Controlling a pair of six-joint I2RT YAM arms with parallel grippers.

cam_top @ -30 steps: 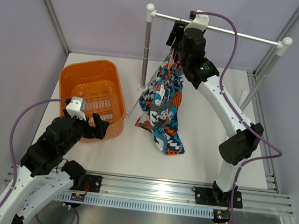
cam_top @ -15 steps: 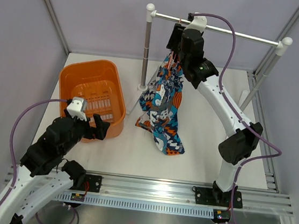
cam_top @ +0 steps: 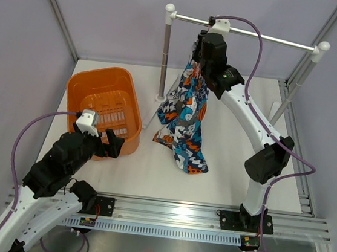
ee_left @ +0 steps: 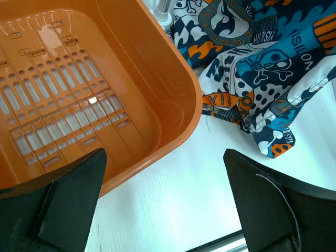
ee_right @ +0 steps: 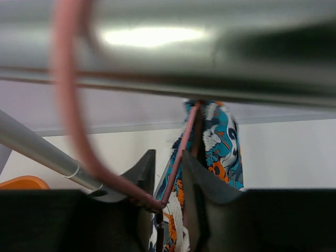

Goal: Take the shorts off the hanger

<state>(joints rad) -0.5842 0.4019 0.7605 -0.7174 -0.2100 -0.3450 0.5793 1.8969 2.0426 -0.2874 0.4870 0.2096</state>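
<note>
The shorts, printed in blue, orange, white and black, hang from the pink wire hanger, and their lower end lies on the table. The hanger's hook curls over the silver rail. My right gripper is just under the rail, and its fingers are closing on the hanger's wire below the hook. In the top view the hanger is hidden behind the gripper. My left gripper is open and empty by the orange basket's near right corner. The shorts also show in the left wrist view.
The orange basket stands at the left; its slotted floor holds nothing. The rail rests on a steel post at the left and a slanted post at the right. Enclosure walls stand round the table.
My right gripper has shifted a little under the rail with the hanger, and the top of the shorts has swung slightly. The left arm has not moved.
</note>
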